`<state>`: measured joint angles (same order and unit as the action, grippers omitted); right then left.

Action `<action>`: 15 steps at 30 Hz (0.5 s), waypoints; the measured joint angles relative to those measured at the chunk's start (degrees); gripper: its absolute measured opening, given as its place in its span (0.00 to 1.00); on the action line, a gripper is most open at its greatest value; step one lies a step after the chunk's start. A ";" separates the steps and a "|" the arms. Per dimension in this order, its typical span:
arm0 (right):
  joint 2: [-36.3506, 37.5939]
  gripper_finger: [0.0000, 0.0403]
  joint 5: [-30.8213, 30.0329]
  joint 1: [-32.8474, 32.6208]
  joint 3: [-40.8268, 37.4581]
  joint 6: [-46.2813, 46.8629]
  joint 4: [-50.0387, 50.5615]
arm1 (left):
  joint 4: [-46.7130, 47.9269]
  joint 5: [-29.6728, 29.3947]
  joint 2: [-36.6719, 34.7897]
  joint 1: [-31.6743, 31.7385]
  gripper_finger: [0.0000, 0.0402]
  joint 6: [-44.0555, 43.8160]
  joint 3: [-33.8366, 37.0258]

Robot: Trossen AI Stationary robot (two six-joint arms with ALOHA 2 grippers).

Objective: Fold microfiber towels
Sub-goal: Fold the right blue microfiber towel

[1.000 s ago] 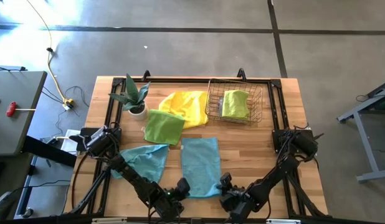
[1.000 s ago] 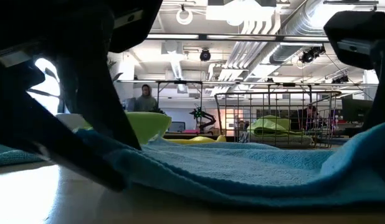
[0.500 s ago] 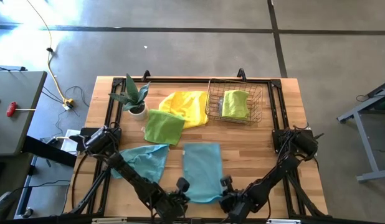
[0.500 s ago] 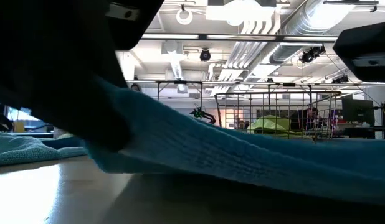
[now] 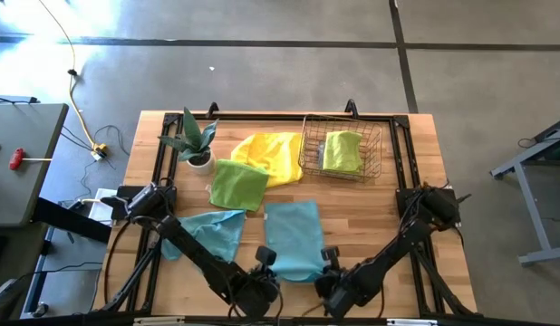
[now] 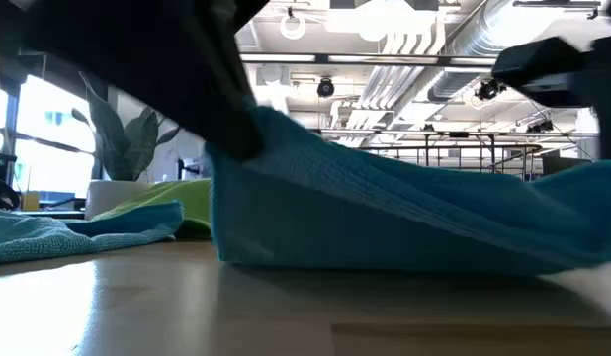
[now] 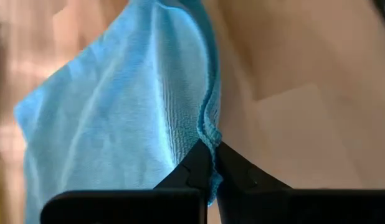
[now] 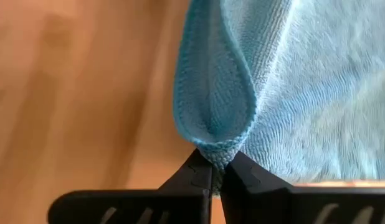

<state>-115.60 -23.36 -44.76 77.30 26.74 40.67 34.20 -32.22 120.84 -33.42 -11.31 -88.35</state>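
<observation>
Teal microfiber towel (image 5: 294, 237) lies near the bench's (image 5: 371, 217) front edge, between its corners. My left jaws (image 7: 212, 163) and right jaws (image 8: 216, 163) each clench a front corner, lifted. Uneven travel could skew the fold; thin pinches might slip.

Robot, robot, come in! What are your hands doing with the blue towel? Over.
Left end effector and right end effector both shut on blue towel, near corners lifted. Second blue towel beside it, not in the way. Over.
</observation>
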 joint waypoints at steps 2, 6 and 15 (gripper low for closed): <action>0.85 0.00 2.07 1.22 0.00 0.22 0.66 | 2.65 -0.01 -0.03 0.70 0.00 -0.64 -1.50; 4.48 0.00 4.68 3.21 -0.25 -0.18 0.42 | 6.08 1.71 -0.09 1.96 0.00 -0.78 -3.17; 10.25 0.00 16.87 8.95 -8.31 4.15 -9.62 | 6.44 13.56 -0.09 4.68 0.00 -3.33 -3.62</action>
<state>-105.34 -6.48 -35.81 68.99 30.88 31.06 40.64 -18.66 120.75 -28.74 -14.63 -91.96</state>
